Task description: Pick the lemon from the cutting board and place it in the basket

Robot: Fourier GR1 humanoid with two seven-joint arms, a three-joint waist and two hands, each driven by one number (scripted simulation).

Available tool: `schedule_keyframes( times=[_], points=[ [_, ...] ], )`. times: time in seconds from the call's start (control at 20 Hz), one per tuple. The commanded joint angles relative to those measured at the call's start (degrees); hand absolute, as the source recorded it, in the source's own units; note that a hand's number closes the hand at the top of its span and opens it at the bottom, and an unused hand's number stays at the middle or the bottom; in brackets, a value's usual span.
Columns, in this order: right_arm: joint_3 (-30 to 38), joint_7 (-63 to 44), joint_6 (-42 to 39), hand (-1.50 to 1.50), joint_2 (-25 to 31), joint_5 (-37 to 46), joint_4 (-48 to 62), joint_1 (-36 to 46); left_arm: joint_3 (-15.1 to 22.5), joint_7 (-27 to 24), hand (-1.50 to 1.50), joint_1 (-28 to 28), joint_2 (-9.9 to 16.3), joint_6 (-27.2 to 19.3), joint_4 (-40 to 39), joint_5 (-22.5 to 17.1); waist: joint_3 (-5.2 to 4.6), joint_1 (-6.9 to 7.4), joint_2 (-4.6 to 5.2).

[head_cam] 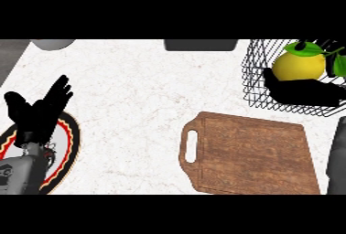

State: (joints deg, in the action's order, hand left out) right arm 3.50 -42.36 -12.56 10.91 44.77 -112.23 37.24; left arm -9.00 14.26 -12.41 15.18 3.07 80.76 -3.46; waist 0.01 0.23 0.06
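The yellow lemon (297,66), with green leaves, is held above the black wire basket (251,73) at the back right. My right hand (304,91) is above the basket, its fingers curled round the lemon's near side, with more black fingers showing behind the fruit. Its forearm runs down the right edge. The wooden cutting board (250,155) lies in front of the basket with nothing on it. At the left, my left hand (40,114) rests open with its fingers up.
A round plate (67,137) with a red, yellow and black rim lies under my left hand. A grey bowl (52,44) stands at the back left, and a dark grey object (201,45) at the back middle.
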Motion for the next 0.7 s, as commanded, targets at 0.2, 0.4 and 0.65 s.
schedule_keyframes(
  times=[0.2, 0.4, 0.65],
  points=[
    [9.77, 13.56, 3.42, 1.50, 4.95, -8.14, 10.54, -2.00, -1.99, 0.23, 0.00, -2.97, 1.72, 1.35, -3.14, -0.48, 0.01, -0.18, 0.01],
    [10.09, 18.88, 8.13, 1.50, 4.60, -7.59, 15.94, -4.23, -2.53, -3.63, 0.00, -2.66, 1.01, 1.86, -5.81, -0.27, -0.01, -0.20, 0.03],
    [12.26, 15.45, 19.35, -1.50, 1.11, -1.21, 23.64, -2.65, 0.00, -6.01, 0.00, 2.53, -1.75, 0.77, -3.62, 1.77, -0.02, 0.29, 0.14]
  ],
)
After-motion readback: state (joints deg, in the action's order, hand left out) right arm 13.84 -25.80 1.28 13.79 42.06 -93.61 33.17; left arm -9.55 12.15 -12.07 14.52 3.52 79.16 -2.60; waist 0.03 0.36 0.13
